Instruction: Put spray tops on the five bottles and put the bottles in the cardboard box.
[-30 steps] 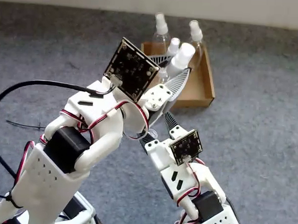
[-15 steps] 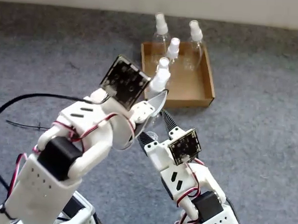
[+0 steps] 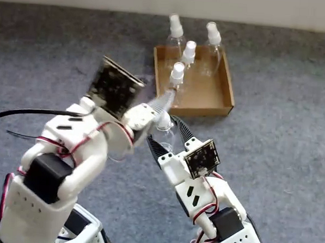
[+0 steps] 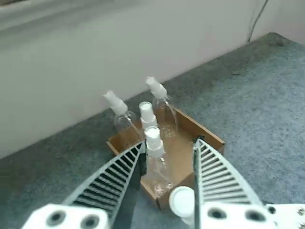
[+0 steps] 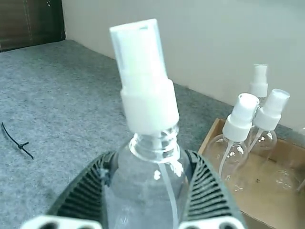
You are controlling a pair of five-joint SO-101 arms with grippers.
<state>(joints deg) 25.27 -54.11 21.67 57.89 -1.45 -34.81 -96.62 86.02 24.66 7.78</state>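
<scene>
The box (image 3: 210, 99) is a shallow, open tray of brown cardboard lying flat on the grey carpet. Four clear plastic bottles stand upright in it, each capped with a white spray top. The far-left bottle (image 3: 175, 40) and far-right bottle (image 3: 211, 53) stand against the far wall. The middle bottle (image 3: 188, 60) stands just in front of them, and the near bottle (image 3: 177, 76) is close to the near-left corner. The fifth bottle (image 5: 147, 186) is outside the box, near that corner, upright between the fingers of the right gripper (image 3: 167, 137). Its top (image 5: 143, 81) sits on the neck with thread showing below the collar, and a thin dip tube runs down inside.
</scene>
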